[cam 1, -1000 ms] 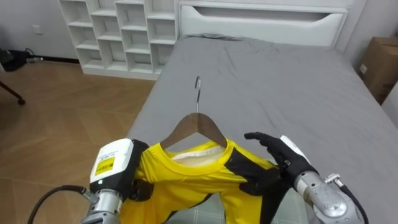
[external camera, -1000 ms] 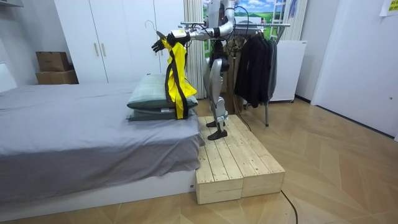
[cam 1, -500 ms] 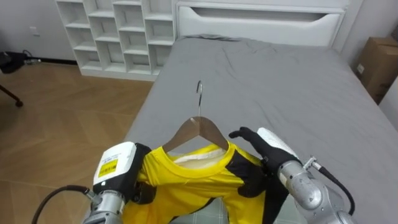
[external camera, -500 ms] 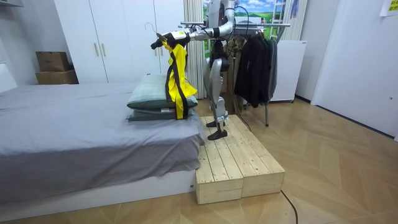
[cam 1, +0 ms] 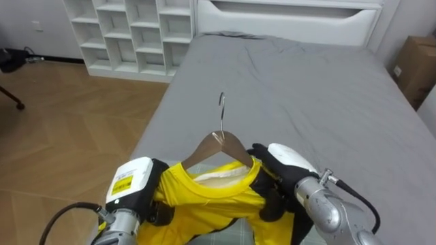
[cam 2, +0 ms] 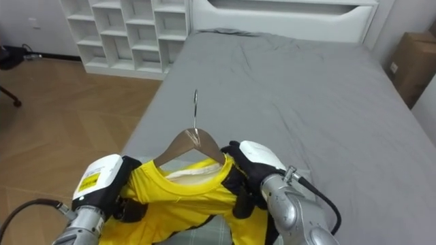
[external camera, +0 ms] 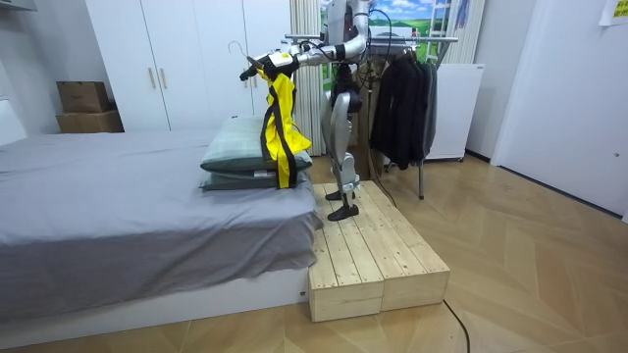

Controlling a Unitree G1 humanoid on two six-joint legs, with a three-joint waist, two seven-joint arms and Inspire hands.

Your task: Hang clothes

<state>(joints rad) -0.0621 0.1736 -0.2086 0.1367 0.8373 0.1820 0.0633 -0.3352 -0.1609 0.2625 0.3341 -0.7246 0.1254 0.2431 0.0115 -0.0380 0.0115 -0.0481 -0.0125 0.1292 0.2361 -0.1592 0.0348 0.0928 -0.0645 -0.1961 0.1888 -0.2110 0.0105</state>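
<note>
Item: yellow shirt (cam 1: pixel 211 201) with black trim, dressed on a wooden hanger (cam 1: pixel 219 144), held up in front of the robot's chest over the near end of the grey bed (cam 1: pixel 327 88). The metal hook (cam 1: pixel 222 109) stands free above the collar and points away from the robot. Right hand (cam 1: pixel 283 163): dark fingers curled over the shirt's black right shoulder, clasping cloth and the hanger arm beneath it. Left hand (cam 1: pixel 139 194): pressed into the yellow left shoulder. You cannot tell from these views how firmly it grips, so treat that side as unconfirmed. Position: the robot stands on a raised wooden platform (external camera: pixel 373 245) at the bed's end, facing the bed. The clothes rail (external camera: pixel 412 41), already carrying dark garments (external camera: pixel 402 108), is behind it, and the shirt hangs long beside the stacked pillows (external camera: pixel 235 157). Hazards, as judged: if the left side's hold is slack, the hanger may tip and the collar could slide off that arm. The hem could drag on the pillows when you turn. Turning on the narrow platform risks a misstep. The hook faces away from the rail, so a hurried reach may miss the bar or snag a dark garment.
</note>
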